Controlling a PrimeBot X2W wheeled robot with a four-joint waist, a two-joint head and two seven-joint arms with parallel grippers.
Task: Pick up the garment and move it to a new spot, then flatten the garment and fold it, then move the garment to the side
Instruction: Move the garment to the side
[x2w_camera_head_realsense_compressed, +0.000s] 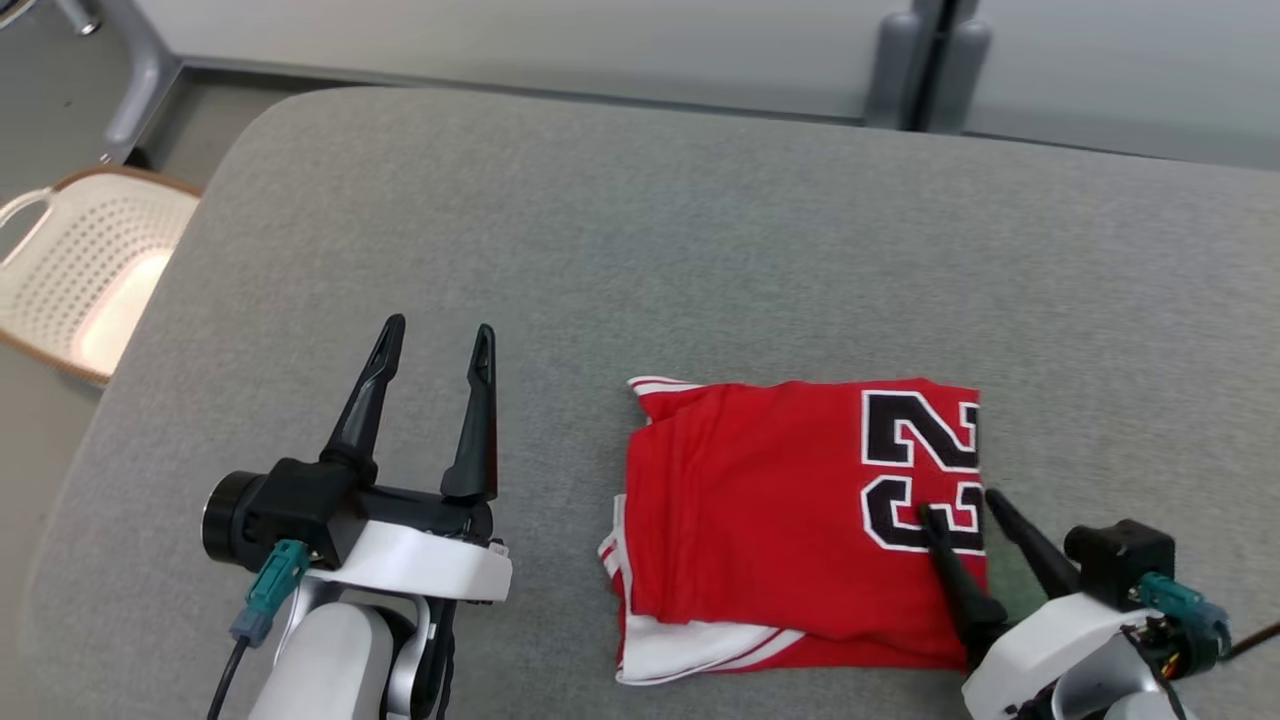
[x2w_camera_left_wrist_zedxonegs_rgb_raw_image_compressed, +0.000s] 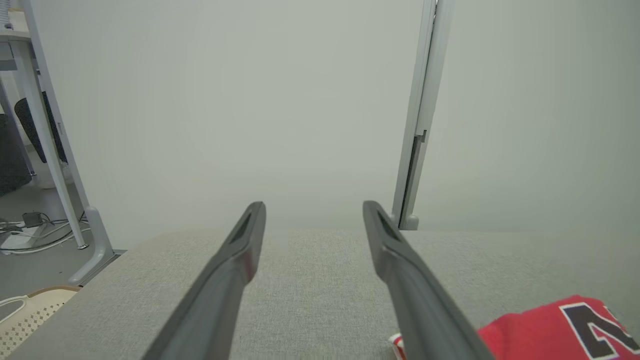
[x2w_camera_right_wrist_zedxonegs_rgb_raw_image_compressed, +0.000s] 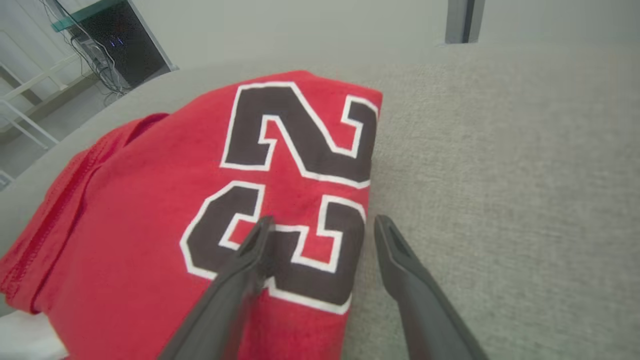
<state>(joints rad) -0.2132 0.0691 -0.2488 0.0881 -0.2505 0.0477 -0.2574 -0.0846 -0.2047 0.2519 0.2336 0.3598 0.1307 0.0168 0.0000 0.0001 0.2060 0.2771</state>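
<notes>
Well, my left jaws are spread wide, their two dark fingers hanging over the grey tabletop and gripping no cloth. They sit to the left of the jersey and apart from it; in my left wrist view a red corner of it peeks in at the lower right.

The jersey lies folded into a rough rectangle on the near right part of the tabletop, red with white trim along its near and left edges. A black number outlined in white (a 23, lying sideways to me) runs along its right edge.

My right jaws are spread too, straddling that right edge. One finger is over the lower digit and the other finger is over the tabletop just beside the cloth. I cannot tell whether either tip presses down.

Off the tabletop's left edge, down on the floor, stands a pale perforated basket with a brown rim; its lit bottom shows.
</notes>
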